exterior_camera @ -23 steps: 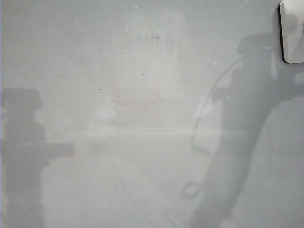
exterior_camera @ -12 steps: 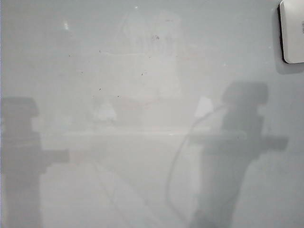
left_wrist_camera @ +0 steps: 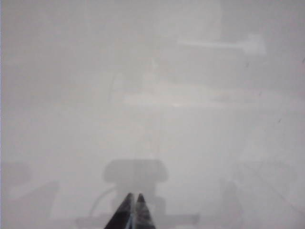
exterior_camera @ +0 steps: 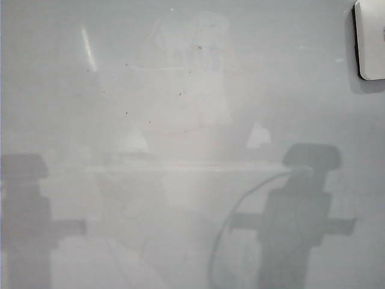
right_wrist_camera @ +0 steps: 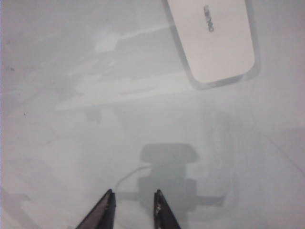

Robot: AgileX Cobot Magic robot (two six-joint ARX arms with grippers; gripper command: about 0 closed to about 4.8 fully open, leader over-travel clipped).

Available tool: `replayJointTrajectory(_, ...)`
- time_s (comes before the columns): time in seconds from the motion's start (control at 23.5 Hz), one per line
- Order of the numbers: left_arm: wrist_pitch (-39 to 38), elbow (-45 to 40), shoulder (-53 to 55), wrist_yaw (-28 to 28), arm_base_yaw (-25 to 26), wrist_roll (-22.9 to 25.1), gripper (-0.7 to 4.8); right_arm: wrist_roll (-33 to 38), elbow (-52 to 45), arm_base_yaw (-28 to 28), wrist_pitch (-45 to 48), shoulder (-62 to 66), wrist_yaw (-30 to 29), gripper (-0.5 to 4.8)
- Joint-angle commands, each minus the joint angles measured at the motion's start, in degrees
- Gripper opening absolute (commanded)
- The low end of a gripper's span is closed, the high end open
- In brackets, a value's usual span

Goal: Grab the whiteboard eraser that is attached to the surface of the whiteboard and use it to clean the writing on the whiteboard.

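The whiteboard [exterior_camera: 180, 229] fills every view, glossy pale grey with faint smudges. The whiteboard eraser [exterior_camera: 372, 40], a white rounded block with a dark edge, sticks to the board at the far right top of the exterior view. In the right wrist view the eraser [right_wrist_camera: 217, 40] lies well ahead of my right gripper [right_wrist_camera: 134, 194], which is open with nothing between its fingers. My left gripper [left_wrist_camera: 135, 196] is shut, its tips touching, over bare board. The writing is out of view. Neither gripper shows in the exterior view, only their shadows.
Two arm shadows fall on the board low in the exterior view, the left shadow [exterior_camera: 27, 223] and the right shadow [exterior_camera: 301, 223]. A few tiny dark specks [exterior_camera: 127, 112] dot the upper middle of the board.
Both arm shadows have slid down the board in the exterior view. The right one has drawn far away from the eraser, which has stayed in place.
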Motion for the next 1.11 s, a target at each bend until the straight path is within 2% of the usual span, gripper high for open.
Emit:
replayJointTrajectory(0.04, 1.0, -1.8, 0.0, -0.2, 0.0, 0.0, -0.05, 0.2, -3.2, 0.0, 4.2, 0.3, -0.2, 1.31)
replayJointTrajectory(0.26, 1.0, -3.8, 0.0, -0.3, 0.0, 0.0, -0.06, 0.1, -9.7, 0.0, 5.2, 0.3, 0.2, 1.31)
replayJointTrajectory(0.47, 0.7, -4.1, 0.0, -5.2, 0.0, 0.0, -0.05, -0.6, -15.8, 0.1, 8.8, 0.3, 1.3, 1.31)
replayJointTrajectory(0.51, 0.9, -4.1, 0.0, -6.2, 0.0, 0.0, -0.05, -1.9, -16.0, 0.1, 8.1, 0.3, 1.5, 1.31)
replayJointTrajectory(0.6, 1.0, -4.1, 0.0, -8.1, 0.0, 0.0, -0.05, -11.5, -16.0, 0.3, 8.4, 0.3, 6.3, 1.31)
replayJointTrajectory(0.72, 1.0, -4.1, 0.0, -7.6, 0.0, 0.0, -0.05, -16.7, -16.0, 0.3, 13.9, 0.2, 12.7, 1.31)
replayJointTrajectory(0.89, 0.8, -4.1, 0.0, -7.6, 0.0, 0.0, -0.05, -16.5, -16.0, 0.3, 23.3, 0.1, 14.1, 1.31)
replayJointTrajectory(1.11, 0.8, -4.1, 0.0, -7.6, 0.0, 0.0, -0.05, -16.5, -16.0, 0.3, 25.4, 0.1, 14.1, 1.31)
